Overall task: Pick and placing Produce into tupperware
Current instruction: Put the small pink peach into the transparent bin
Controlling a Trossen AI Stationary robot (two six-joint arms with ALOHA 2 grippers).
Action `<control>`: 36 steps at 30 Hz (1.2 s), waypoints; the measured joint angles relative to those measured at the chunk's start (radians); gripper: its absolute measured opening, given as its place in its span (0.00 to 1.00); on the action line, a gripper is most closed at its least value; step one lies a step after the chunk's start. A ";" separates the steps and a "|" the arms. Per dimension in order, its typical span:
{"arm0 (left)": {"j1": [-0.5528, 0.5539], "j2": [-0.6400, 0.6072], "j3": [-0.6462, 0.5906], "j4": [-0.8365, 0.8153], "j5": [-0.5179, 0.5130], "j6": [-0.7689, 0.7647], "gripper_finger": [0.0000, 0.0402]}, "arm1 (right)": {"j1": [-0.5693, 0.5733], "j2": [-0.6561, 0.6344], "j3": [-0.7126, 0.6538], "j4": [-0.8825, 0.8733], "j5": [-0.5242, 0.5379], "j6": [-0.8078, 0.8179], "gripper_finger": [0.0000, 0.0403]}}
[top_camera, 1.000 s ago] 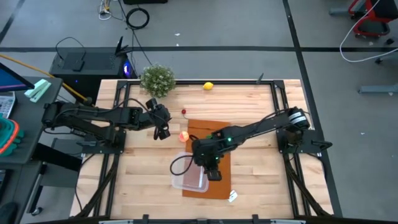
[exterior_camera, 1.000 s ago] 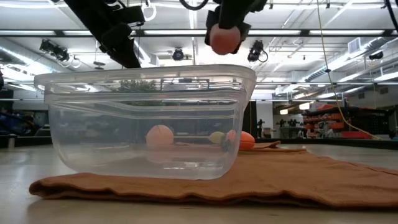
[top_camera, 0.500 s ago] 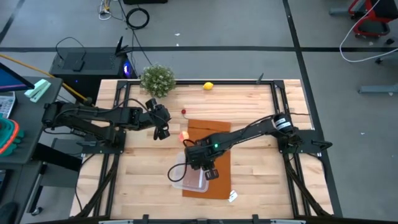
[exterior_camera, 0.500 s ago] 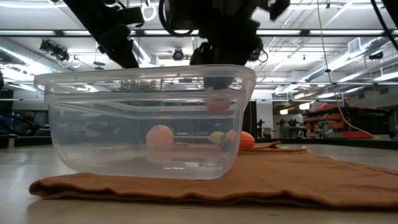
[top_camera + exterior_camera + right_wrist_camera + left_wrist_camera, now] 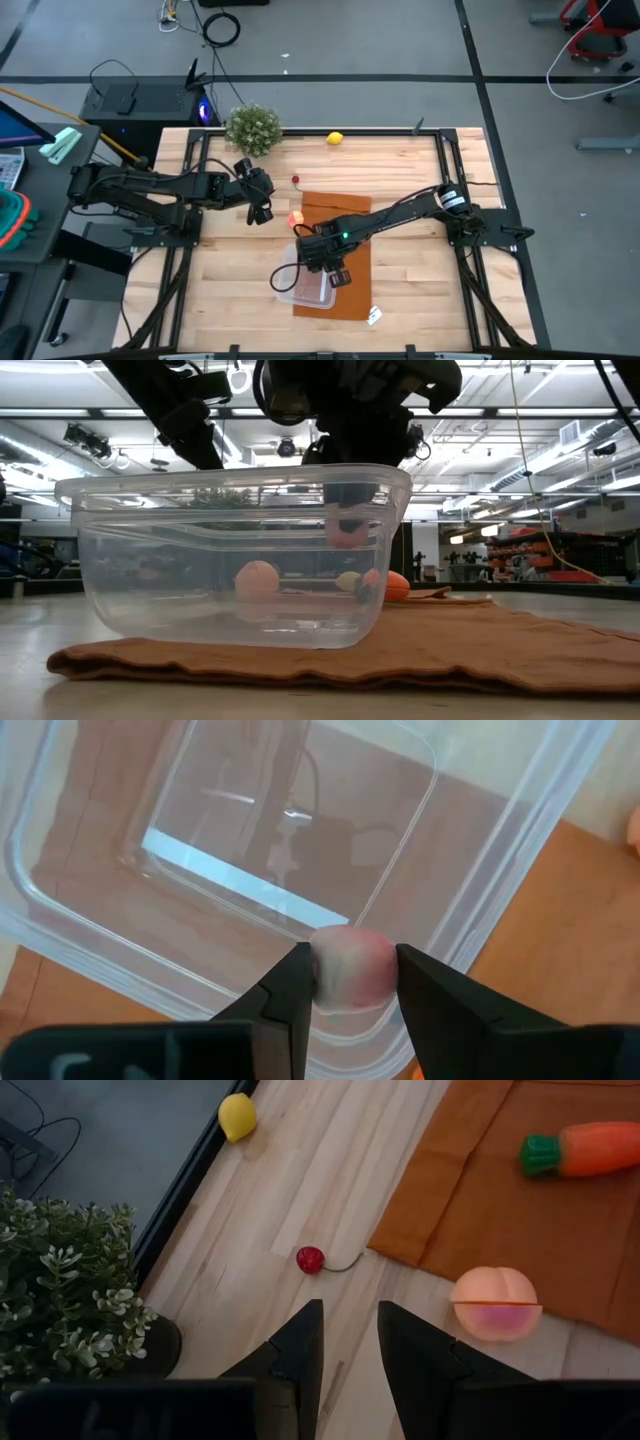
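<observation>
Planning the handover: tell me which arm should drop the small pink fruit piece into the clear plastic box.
The right. Its gripper is shut on the small pink fruit piece inside the clear plastic box. The left gripper is open, empty, off beside the orange mat.

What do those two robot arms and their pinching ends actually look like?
Both arms are dark, jointed tubes. The right arm has a white band, small green lights and a looping black cable. Each tool, left and right, ends in two flat, dark, tapering fingers.

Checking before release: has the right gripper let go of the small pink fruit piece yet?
No: the right gripper holds the small pink fruit piece between its fingers, inside the clear plastic box.
</observation>
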State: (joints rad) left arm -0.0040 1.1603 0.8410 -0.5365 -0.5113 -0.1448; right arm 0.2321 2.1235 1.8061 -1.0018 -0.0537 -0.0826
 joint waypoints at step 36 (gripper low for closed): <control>0.000 0.000 -0.001 -0.008 0.000 0.000 0.27 | 0.013 0.087 0.000 0.078 -0.038 0.009 0.26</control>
State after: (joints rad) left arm -0.0040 1.1603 0.8398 -0.5444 -0.5110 -0.1444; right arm 0.2455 2.2108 1.8057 -0.9238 -0.0921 -0.0734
